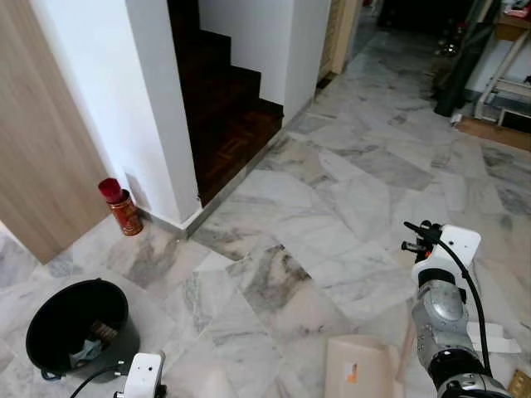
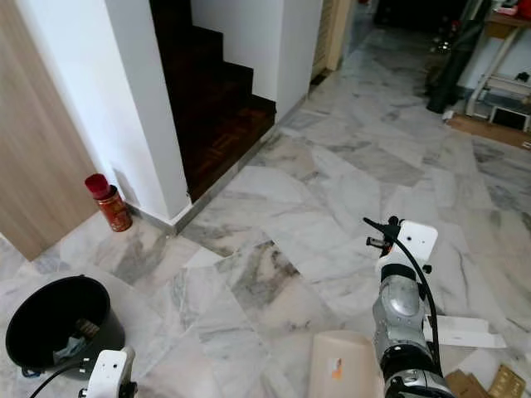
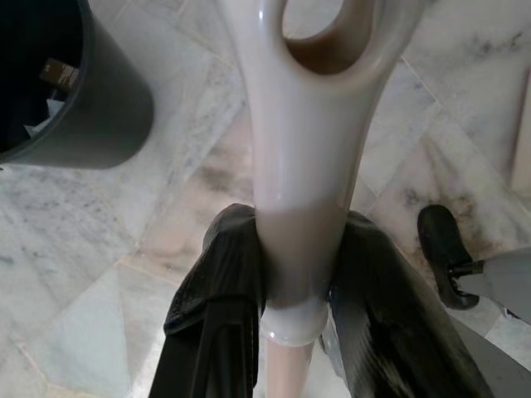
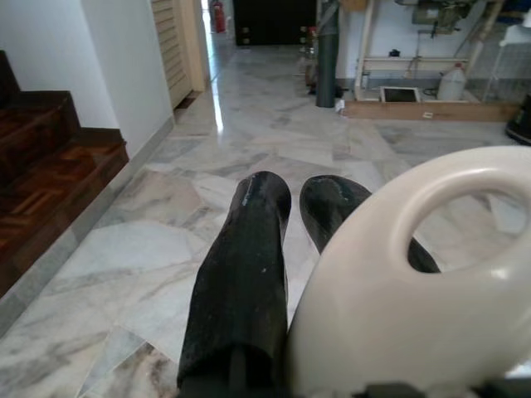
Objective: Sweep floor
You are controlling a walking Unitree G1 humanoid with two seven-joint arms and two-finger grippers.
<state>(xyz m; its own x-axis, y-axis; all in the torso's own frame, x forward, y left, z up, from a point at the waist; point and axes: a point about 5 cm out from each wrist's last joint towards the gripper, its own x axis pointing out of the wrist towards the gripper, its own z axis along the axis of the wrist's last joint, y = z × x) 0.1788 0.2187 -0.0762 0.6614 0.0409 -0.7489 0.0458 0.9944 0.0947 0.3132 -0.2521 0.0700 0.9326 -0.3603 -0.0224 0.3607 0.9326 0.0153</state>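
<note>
The right arm (image 1: 444, 332) rises from the 5 o'clock corner of the head views, its silver forearm upright and its white wrist box topmost. In the right wrist view the right gripper (image 4: 300, 217) points its two black fingers (image 4: 241, 282) out over the marble floor (image 1: 332, 207) with a cream handle held between them, below its loop.

The left arm shows as a white wrist box (image 1: 143, 375) at 7 o'clock in the left eye view. The left gripper (image 3: 299, 274) is clamped on a cream handle (image 3: 303, 149), one finger pressed to each side just below its loop-shaped opening.

A cream dustpan (image 1: 358, 366) sits at 6 o'clock in the left eye view, just left of the right arm. A black bucket (image 1: 76, 327) stands on the floor at 8 o'clock with scraps inside. A red can (image 1: 121, 207) stands at 9 o'clock against the foot of the white wall (image 1: 124, 99), beside the dark wooden stairs (image 1: 224, 108). Flat white card (image 2: 461, 332) lies on the floor at 4 o'clock, near the right arm.
</note>
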